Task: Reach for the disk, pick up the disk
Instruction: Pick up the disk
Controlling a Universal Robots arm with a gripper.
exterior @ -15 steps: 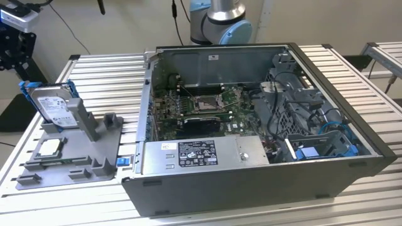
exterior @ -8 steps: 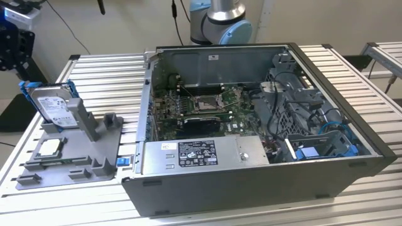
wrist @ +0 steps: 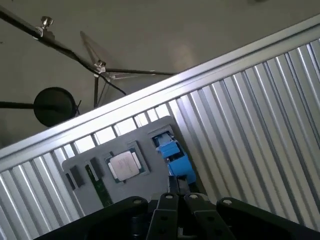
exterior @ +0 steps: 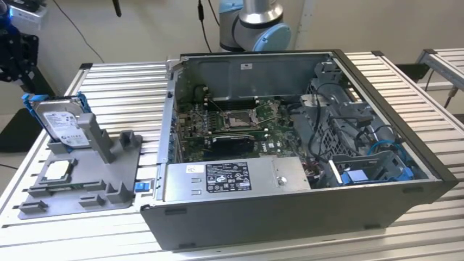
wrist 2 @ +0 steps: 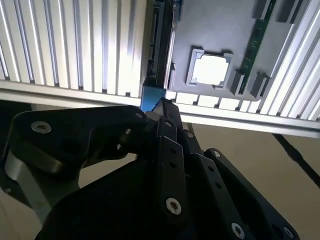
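Note:
The disk is a silver-grey drive with a white label and a blue bracket. It stands upright on its edge in a slot of the grey holder at the exterior view's left. Both wrist views look down on it edge-on: the disk runs as a thin dark strip ending in blue, and the disk shows mostly its blue bracket. My black gripper hangs above the drive's blue end, apart from it. The gripper is shut with nothing in it.
A square silver processor chip and a green memory stick lie on the same holder. The open computer case with its power-supply box stands to the exterior view's right. The ribbed table's edge runs close by the holder.

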